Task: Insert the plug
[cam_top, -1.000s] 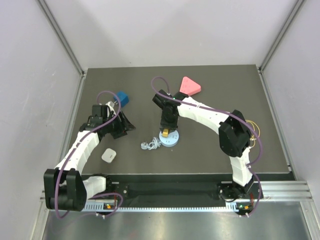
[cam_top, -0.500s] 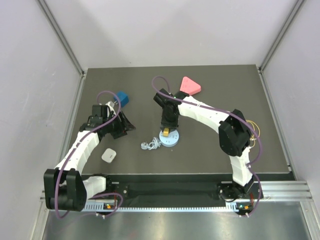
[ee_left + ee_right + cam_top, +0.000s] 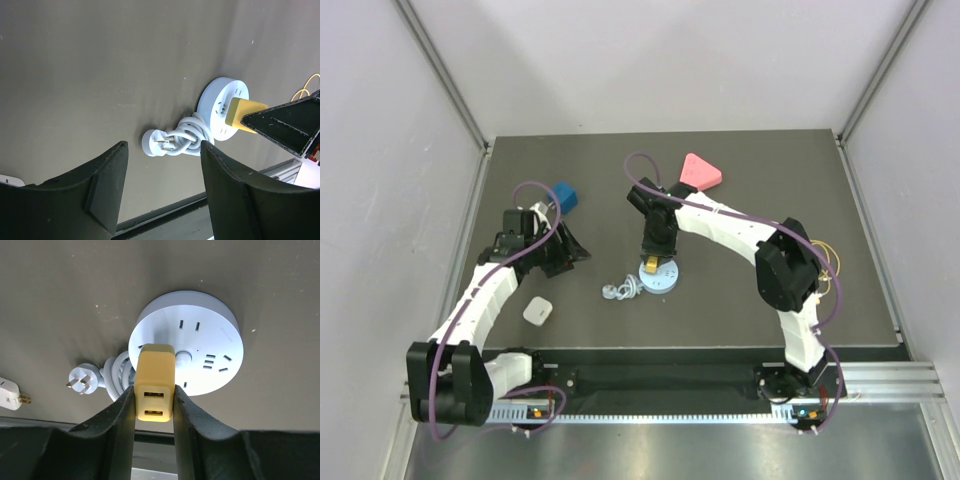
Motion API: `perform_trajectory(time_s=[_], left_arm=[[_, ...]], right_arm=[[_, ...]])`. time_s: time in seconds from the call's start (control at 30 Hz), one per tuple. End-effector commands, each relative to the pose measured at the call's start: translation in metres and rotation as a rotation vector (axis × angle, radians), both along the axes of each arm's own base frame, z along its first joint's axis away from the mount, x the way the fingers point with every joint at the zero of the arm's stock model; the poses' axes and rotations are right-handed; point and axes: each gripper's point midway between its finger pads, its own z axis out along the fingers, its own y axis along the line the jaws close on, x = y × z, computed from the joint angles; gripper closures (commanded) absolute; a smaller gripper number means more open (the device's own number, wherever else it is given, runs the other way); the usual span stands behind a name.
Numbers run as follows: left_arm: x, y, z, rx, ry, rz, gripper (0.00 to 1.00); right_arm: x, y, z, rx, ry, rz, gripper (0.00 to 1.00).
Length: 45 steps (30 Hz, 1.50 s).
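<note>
Over the socket hub (image 3: 200, 347), right fingers (image 3: 120, 435) clamp the plug (image 3: 155, 385) — prongs hidden.

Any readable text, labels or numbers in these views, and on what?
Nothing can be read.
Socket: one faint line of print near its rim, too small to read.
Charger: no markings visible.

pink triangle (image 3: 701, 171): lying flat at the far side of the counter (image 3: 740, 300), pretty much on its own
blue block (image 3: 565, 195): far left, well apart from the triangle
white charger (image 3: 538, 311): near left, lying flat, prongs visible in the right wrist view
yellow loop (image 3: 830, 262): thin, right side, partly hidden
counter: dark grey, matte
</note>
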Motion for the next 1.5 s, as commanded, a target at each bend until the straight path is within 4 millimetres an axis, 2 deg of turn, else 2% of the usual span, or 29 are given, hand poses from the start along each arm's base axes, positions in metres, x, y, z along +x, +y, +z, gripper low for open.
perform_trajectory(time_s=[0.0,0.5,0.63,0.9,1.13,1.37,1.47], left_arm=[[0.003,0.001,0.010,0.001,-0.041,-0.003,0.36],[0.003,-0.002,0.007,-0.016,-0.035,-0.003,0.36],[0.003,-0.002,0.006,-0.017,-0.034,-0.002,0.36],[0.003,-0.001,0.006,-0.012,-0.029,0.000,0.36],[0.003,0.000,0.006,-0.007,-0.028,0.008,0.36],[0.002,0.000,0.006,-0.008,-0.028,0.000,0.36],[0.001,-0.003,0.006,-0.024,-0.021,-0.007,0.33]], right_arm=[[0.003,0.001,-0.007,-0.027,0.004,-0.024,1.00],[-0.014,-0.005,-0.046,-0.119,0.029,-0.043,1.00],[-0.021,-0.008,-0.068,-0.169,0.079,-0.039,1.00],[-0.031,-0.012,-0.095,-0.235,0.096,-0.021,1.00],[-0.039,-0.006,-0.107,-0.233,0.109,0.010,1.00],[-0.038,-0.004,-0.114,-0.235,0.124,0.014,1.00],[-0.035,0.009,-0.113,-0.188,0.136,0.026,1.00]])
